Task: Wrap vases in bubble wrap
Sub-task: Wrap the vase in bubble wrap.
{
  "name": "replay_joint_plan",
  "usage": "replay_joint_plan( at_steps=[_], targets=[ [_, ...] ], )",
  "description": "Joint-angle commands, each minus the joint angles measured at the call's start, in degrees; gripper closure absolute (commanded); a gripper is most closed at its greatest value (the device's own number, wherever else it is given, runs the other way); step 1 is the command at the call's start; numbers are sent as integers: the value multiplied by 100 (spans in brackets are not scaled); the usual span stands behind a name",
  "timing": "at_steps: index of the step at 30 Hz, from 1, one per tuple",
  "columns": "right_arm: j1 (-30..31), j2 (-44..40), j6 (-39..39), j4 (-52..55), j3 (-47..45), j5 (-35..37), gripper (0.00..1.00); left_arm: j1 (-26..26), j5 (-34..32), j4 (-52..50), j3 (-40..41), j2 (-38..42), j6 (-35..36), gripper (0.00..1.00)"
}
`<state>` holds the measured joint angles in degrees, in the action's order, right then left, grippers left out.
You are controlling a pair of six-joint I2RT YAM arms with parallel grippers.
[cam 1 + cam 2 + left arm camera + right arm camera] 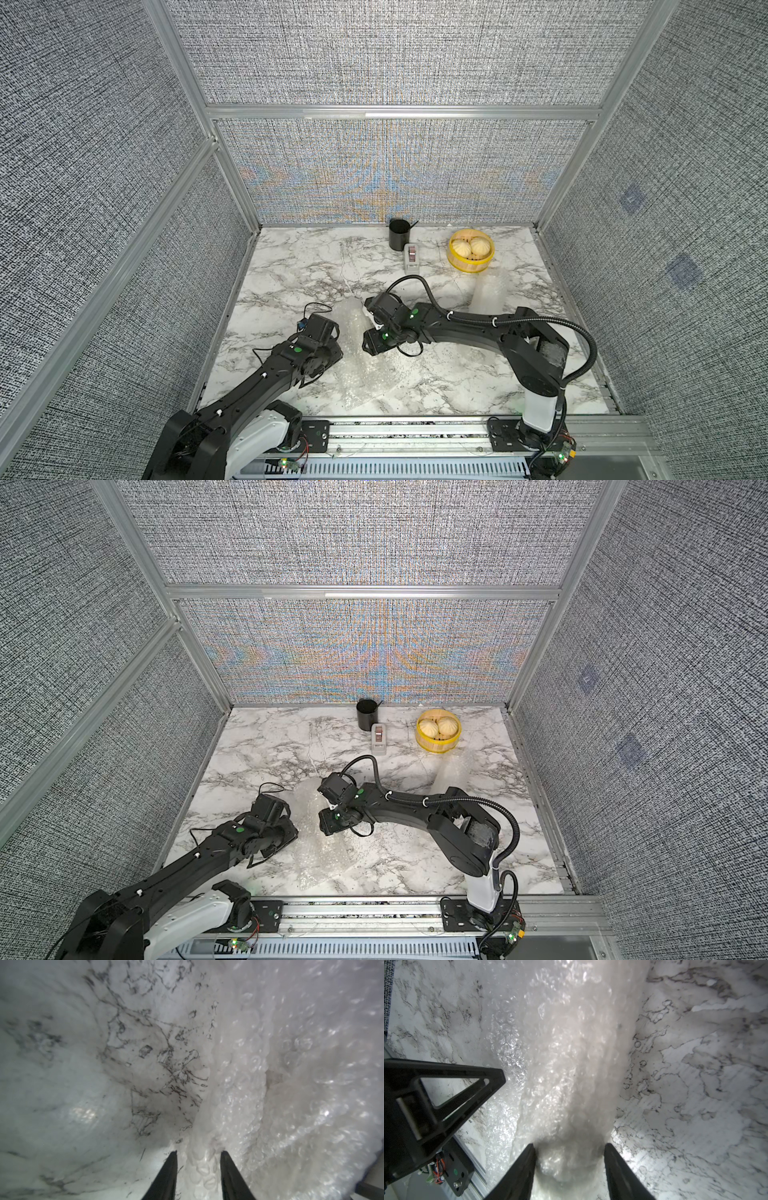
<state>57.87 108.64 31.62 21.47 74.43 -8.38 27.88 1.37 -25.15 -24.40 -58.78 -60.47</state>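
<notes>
Vase (571,1076), prob. under the wrap (280,1105), is fragile; wrap soft, slippery. R gripper (569,1146) is closing on the wrapped body; L gripper (198,1152) is closing on a loose fold. We advise gripping mid-body, lightly.

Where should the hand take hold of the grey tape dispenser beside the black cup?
Probably across its two long sides near the middle, coming down from above: the tape dispenser is a narrow block lying flat, and the black cup stands close by its far end.
</notes>
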Motion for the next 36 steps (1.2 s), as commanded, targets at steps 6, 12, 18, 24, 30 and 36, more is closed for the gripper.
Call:
replay_joint_plan(
  at_steps=[6, 12, 18, 24, 30, 36],
  targets=[
    [-17, 12, -42, 675, -164, 460, 47, -19, 67, 277, -211, -58, 212, 87],
    [-101, -76, 21, 595, -275, 412, 47, -19, 275, 200, -570, -13, 515, 100],
    [-263, -255, 139, 312, -612, 262, 48, 117, 963, 792, -1161, -525, 680, 100],
    [-324, -338, 188, 175, -819, 223, 49, 364, 1158, 923, -1971, -1593, 883, 100],
    [-368, -446, 261, -93, -1095, 241, 49, 573, 1188, 1115, -2308, -2350, 908, 100],
    [-441, -543, 256, -374, -1311, 157, 49, 609, 1346, 1331, -2188, -2724, 845, 100]
  ],
)
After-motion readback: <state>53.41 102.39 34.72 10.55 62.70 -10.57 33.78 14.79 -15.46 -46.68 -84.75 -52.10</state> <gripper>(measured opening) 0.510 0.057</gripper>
